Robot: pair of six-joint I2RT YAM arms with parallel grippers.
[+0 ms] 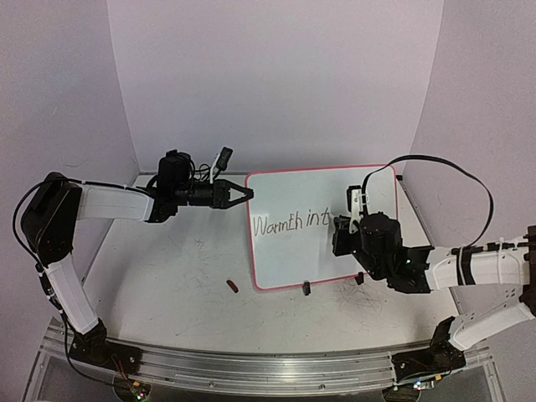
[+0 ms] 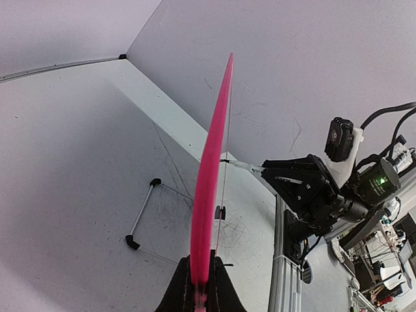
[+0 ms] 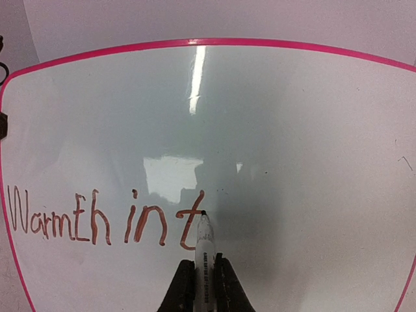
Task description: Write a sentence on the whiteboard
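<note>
Left jaws clamp the pink-framed edge of the whiteboard point(image 2: 211, 175) near its upper corner, and the board stands tilted on the tabletop point(image 1: 167, 276) with its written face turned toward the right jaws. Right jaws are closed tight on a marker point(image 3: 204, 244), whose barrel points straight out ahead of them with its tip touching the board's white surface. Reddish-brown lettering point(image 3: 84, 221) reading "Warmth int" runs off to the left of the right jaws, and the marker tip sits at the final "t". Two small black clip feet point(image 1: 307, 288) sit at the board's lower edge, below the level of both sets of jaws. A small reddish object point(image 1: 233, 286) lies on the tabletop below the left jaws, apart from the board.
</note>
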